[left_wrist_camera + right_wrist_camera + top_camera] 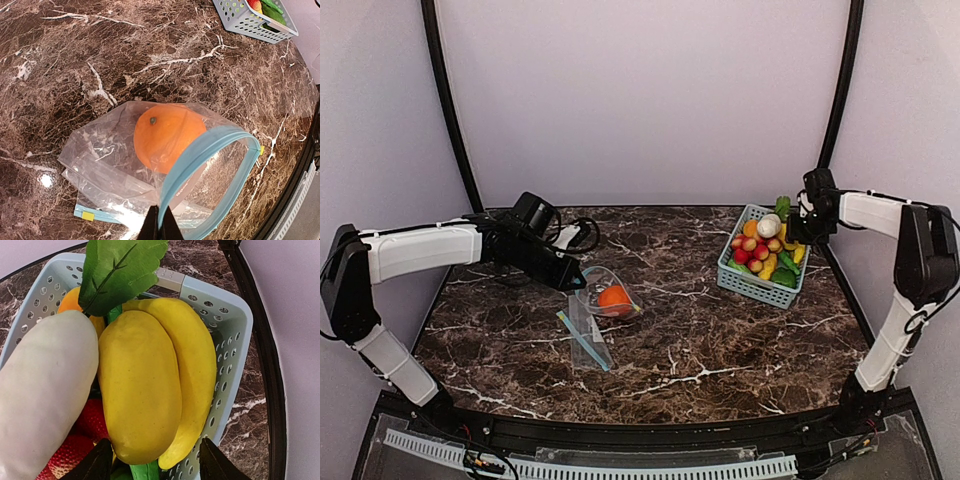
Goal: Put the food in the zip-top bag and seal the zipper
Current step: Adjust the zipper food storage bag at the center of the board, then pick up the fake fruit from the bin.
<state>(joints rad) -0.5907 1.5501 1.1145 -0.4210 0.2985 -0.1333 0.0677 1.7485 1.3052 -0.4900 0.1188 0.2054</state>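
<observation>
Food (765,250) is split two ways: one orange ball (167,135) is already inside the zip-top bag (100,155), and the remainder is piled in one basket (235,315). Left gripper (160,222) is clamped fully shut on the bag's blue zipper strip, with the mouth held up in an open loop. The ball is seen just behind that loop, and the bag body lies on the table (75,65). Two small yellow tabs are counted, one on the held zipper and one on a second, flat bag's zipper. Right gripper (156,467) is held partly open low over the basket, nothing gripped. Its fingers are set either side of two yellow oblongs (140,390) lying side by side; contact cannot be confirmed. Beside them are one white oblong (45,390) to the left, one green leaf (120,270) on top, and red strawberry pieces (82,427) underneath, count not readable. Two bags, one basket. The bags are placed left of centre, well in from every table edge. The basket is parked at the far right, its right wall near the black table rim. Bare marble is seen between bag and basket and in front of both.
</observation>
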